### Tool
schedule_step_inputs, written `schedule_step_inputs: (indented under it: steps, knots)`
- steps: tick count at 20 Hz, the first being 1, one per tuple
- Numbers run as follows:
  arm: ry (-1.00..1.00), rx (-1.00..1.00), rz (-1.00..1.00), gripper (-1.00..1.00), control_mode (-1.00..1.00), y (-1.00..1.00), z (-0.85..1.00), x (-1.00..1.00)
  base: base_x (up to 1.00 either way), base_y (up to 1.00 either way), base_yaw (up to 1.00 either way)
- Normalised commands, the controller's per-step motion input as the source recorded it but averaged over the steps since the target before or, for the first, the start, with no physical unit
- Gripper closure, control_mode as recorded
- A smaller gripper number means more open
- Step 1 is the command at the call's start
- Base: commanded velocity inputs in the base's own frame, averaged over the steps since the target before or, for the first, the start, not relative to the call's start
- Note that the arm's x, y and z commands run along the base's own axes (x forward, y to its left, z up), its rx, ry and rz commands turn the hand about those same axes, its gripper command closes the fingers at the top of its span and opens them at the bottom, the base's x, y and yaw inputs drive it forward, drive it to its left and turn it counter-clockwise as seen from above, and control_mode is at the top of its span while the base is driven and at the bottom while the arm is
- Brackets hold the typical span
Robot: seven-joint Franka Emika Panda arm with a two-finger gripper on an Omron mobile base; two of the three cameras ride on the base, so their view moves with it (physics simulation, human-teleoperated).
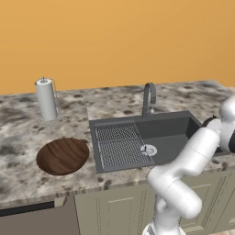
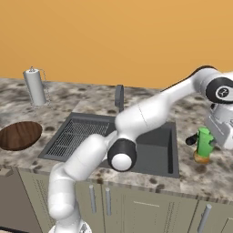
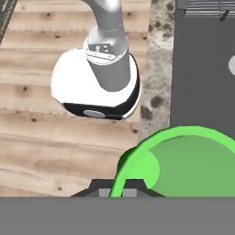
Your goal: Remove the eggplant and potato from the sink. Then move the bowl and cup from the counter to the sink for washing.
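My gripper (image 3: 118,190) is shut on the rim of a bright green cup (image 3: 183,165), and the hand view looks down into it. From the right base view the cup (image 2: 205,142) hangs at the hand (image 2: 220,124), right of the sink (image 2: 157,152). Just below it on the counter (image 2: 214,175) lies the orange-tan potato (image 2: 200,158). A small dark lump (image 2: 191,140) to the cup's left looks like the eggplant. The brown wooden bowl (image 1: 63,156) rests on the counter left of the sink (image 1: 172,135).
A curved grey faucet (image 1: 148,98) stands behind the basin, with a ribbed grid (image 1: 120,146) and silver drain (image 1: 148,149) inside. A paper towel roll (image 1: 46,98) stands at the back left. My arm crosses over the sink's front edge.
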Motion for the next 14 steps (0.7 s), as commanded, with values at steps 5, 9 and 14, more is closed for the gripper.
schedule_step_inputs:
  steps: [5, 9, 14]
  knots:
    - [0.08, 0.00, 0.00, 1.00, -1.00, 0.43, 0.05, 0.24, 0.00, 0.00, 0.00]
    - [0.14, 0.00, 0.00, 1.00, -1.00, 0.46, 0.00, 0.29, 0.00, 0.00, 0.00]
    - [0.15, 0.00, 0.00, 1.00, -1.00, 0.42, 0.00, 0.28, 0.00, 0.00, 0.00]
